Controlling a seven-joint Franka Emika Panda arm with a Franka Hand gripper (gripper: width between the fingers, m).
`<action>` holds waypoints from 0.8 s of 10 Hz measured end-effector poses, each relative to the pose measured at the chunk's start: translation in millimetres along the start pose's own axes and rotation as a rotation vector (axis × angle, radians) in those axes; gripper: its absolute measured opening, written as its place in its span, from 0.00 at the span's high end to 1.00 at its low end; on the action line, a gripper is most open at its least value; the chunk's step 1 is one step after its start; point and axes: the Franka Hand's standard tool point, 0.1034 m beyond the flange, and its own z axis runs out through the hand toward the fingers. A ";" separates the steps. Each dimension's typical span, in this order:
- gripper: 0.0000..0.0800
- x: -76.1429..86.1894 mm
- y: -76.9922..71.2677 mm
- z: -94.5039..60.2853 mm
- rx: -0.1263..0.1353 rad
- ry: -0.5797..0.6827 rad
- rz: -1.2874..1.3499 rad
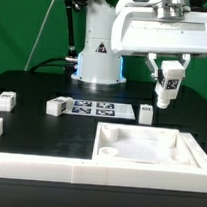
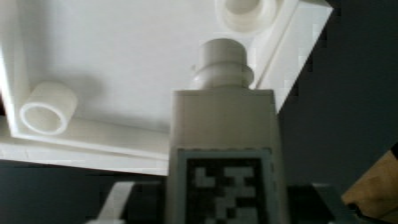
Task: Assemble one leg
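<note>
Over the black table, our gripper clasps the leg aloft; next, we judge, it must descend, aligned, into a panel socket.

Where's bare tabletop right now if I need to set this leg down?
Biggest bare patch of table: bordered by the marker board, the white panel and the front wall. Smaller gap on the exterior view's right of the loose block, under the gripper gripping the leg. Crowded: the row beside the marker board.
</note>
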 end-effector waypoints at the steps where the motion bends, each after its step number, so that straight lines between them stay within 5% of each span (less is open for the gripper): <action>1: 0.64 0.4 0.0 0.4 0.000 0.000 0.000; 4: 0.64 49.3 10.4 14.5 0.011 0.002 -0.005; 8: 0.64 86.4 22.8 42.5 0.008 0.038 -0.053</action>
